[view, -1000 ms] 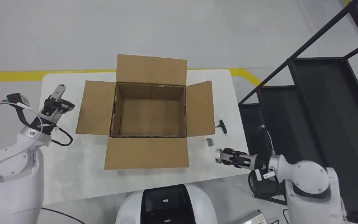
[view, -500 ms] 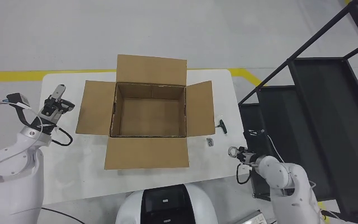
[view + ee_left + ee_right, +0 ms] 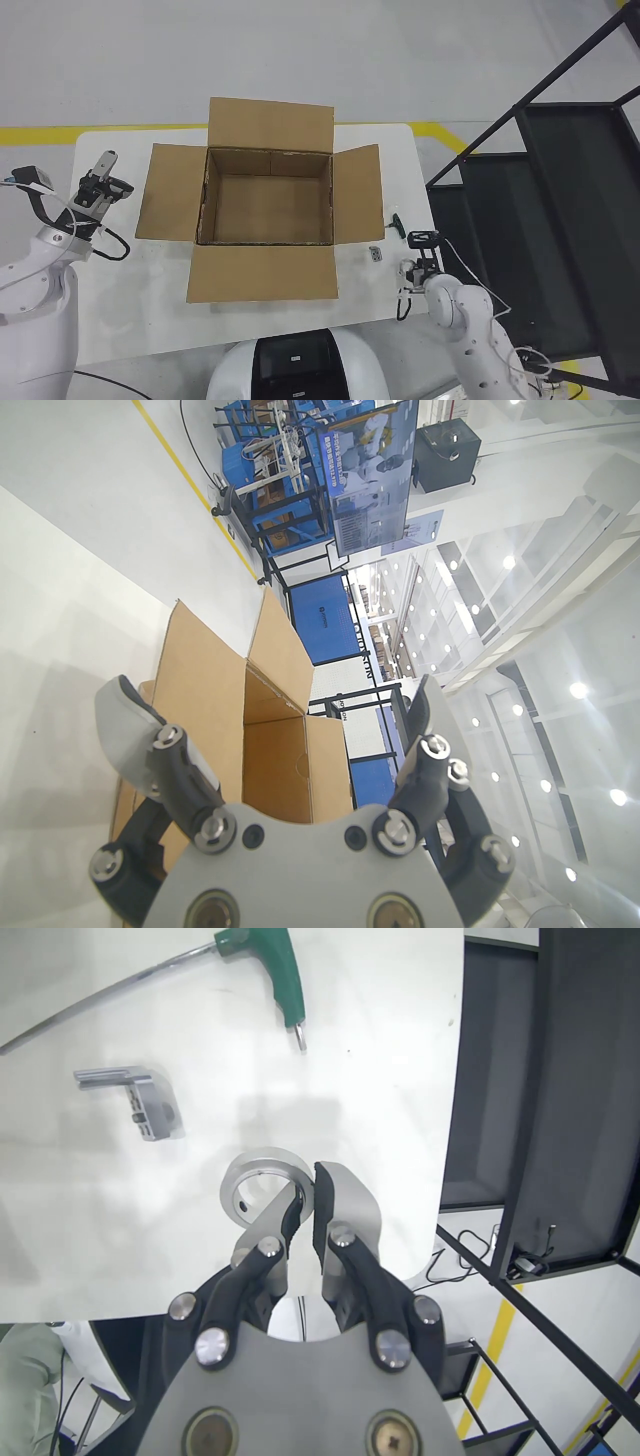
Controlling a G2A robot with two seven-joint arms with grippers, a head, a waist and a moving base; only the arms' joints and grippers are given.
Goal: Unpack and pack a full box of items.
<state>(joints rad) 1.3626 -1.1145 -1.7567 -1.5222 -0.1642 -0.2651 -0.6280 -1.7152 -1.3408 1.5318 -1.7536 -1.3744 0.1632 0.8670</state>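
Two arms flank the box in the top view: it sits mid-table, open, all four flaps folded out. The left gripper hangs at the table's left edge, beside the left flap. The right gripper is at the right edge, near a small bracket and a green-handled key.

Over to the left wrist view: the left gripper is released, its fingers spread wide, with the box beyond them.

Right wrist view now: the right gripper is clenched on a metal ring, one finger inside the hoop and one outside (whether the ring touches the table, I cannot tell). The bracket lies near the ring, and the key lies farther off.
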